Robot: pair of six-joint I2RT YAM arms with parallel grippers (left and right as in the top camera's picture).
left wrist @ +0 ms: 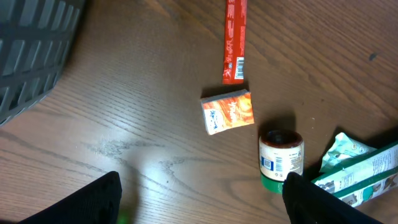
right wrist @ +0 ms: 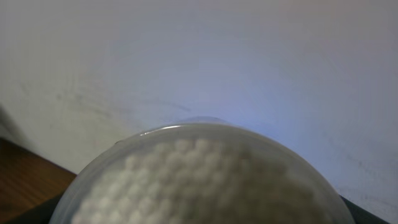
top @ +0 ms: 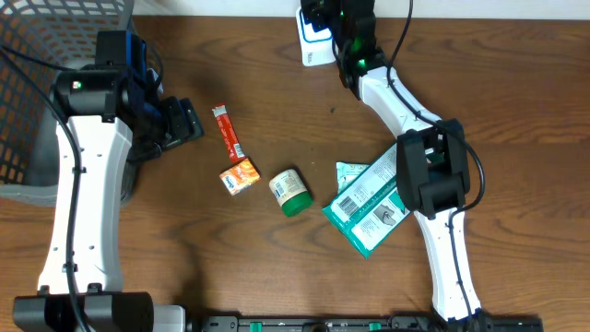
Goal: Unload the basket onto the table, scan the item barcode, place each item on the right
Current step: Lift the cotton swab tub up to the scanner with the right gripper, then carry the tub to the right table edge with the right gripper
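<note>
Basket [top: 37, 55] fills the far-left table [top: 230, 277] corner; jar [top: 291, 192] lies mid-table, touching nothing.

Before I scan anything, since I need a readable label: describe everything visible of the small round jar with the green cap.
The small round jar lies on its side on the brown wooden table, green cap toward the robot's side, a dark brown end opposite. A pale printed label wraps its body, print too small to read. Nothing touches it; the orange packet and teal pouch lie apart either side.
</note>
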